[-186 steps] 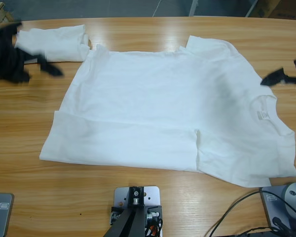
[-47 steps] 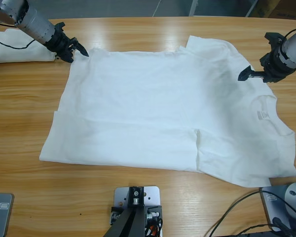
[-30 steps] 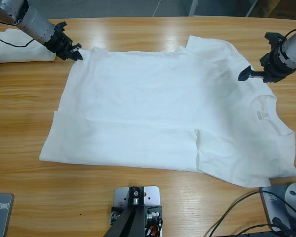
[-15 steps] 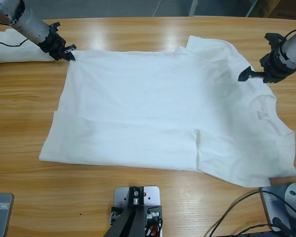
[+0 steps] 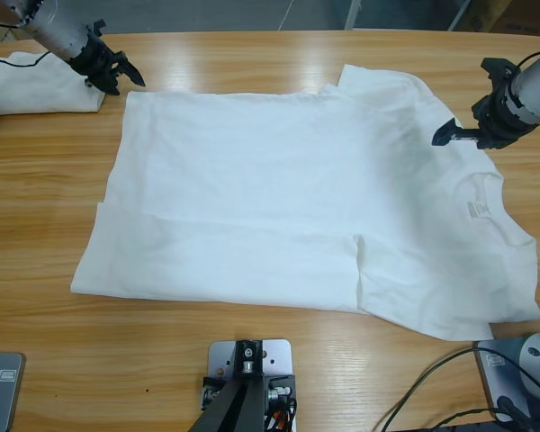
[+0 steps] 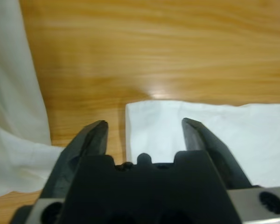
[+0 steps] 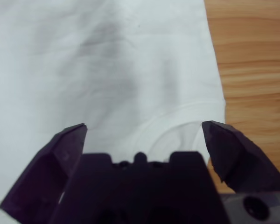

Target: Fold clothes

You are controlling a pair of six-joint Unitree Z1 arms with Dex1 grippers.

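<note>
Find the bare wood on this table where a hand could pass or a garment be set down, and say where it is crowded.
Free: the strip of table along the near edge below the T-shirt, the patch left of its hem, and the far strip behind it. Crowded: the far-left corner, where the left pincer hangs beside the folded garment, and the collar side under the right pincer.

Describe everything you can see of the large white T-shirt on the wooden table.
The large white short-sleeved cotton T-shirt lies spread flat on the long wooden table, its collar with a small label toward the right end and its hem at the left. One side strip is folded over along the near edge. The fabric looks soft and lightly creased. The open left gripper hovers at its far left corner; the open right gripper hovers near the collar.
</note>
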